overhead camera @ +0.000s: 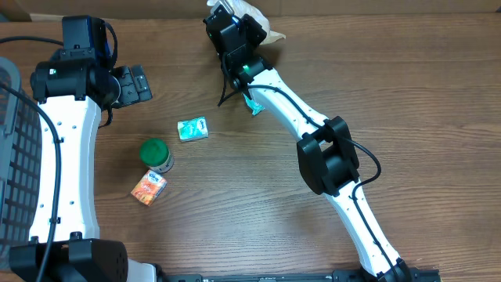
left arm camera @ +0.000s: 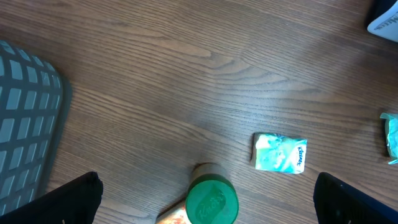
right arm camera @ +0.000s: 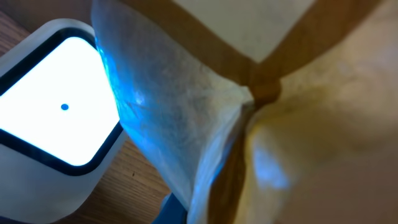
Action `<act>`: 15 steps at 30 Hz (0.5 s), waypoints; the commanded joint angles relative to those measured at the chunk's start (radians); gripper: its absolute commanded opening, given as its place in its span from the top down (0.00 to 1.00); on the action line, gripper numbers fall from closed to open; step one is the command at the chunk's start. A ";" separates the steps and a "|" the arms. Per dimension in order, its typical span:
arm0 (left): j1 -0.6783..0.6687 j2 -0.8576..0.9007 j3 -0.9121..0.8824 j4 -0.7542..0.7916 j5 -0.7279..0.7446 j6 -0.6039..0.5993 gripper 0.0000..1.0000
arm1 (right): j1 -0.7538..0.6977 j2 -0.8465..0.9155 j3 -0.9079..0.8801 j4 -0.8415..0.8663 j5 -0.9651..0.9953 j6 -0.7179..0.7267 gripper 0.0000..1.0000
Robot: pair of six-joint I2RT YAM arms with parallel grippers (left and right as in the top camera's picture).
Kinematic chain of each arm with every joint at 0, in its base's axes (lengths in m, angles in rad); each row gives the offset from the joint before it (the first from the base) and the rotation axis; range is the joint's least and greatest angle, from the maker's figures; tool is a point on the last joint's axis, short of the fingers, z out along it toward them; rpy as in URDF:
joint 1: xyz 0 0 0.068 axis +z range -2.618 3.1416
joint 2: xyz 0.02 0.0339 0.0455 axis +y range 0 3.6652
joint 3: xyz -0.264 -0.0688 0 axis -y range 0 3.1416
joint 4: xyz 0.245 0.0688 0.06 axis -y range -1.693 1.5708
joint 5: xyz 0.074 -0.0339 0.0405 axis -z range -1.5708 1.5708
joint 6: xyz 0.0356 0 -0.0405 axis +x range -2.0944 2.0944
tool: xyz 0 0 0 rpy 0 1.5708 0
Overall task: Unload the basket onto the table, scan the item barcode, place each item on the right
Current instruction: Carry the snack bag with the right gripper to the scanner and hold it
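Observation:
A crinkled cream and tan packet fills the right wrist view, lit blue along its left side. It hangs close to the glowing white window of the scanner. Seen from overhead, my right gripper is at the table's far edge, shut on that packet. Its fingers are hidden behind the packet in the wrist view. My left gripper is at the far left, open and empty. In its own view the left gripper hovers high over a green-lidded bottle.
On the table lie a teal tissue pack, the green-lidded bottle, an orange packet and a small teal packet under the right arm. A grey mesh basket stands at the left edge.

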 commanded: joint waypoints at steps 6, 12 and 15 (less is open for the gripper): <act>0.000 -0.013 0.021 0.001 0.008 0.019 0.00 | -0.002 -0.008 0.023 0.006 0.020 -0.006 0.96; 0.000 -0.013 0.021 0.001 0.008 0.019 0.00 | -0.002 -0.008 0.023 -0.002 0.034 -0.036 0.96; 0.000 -0.013 0.021 0.001 0.008 0.019 0.00 | 0.000 -0.009 0.023 -0.005 0.034 -0.069 0.96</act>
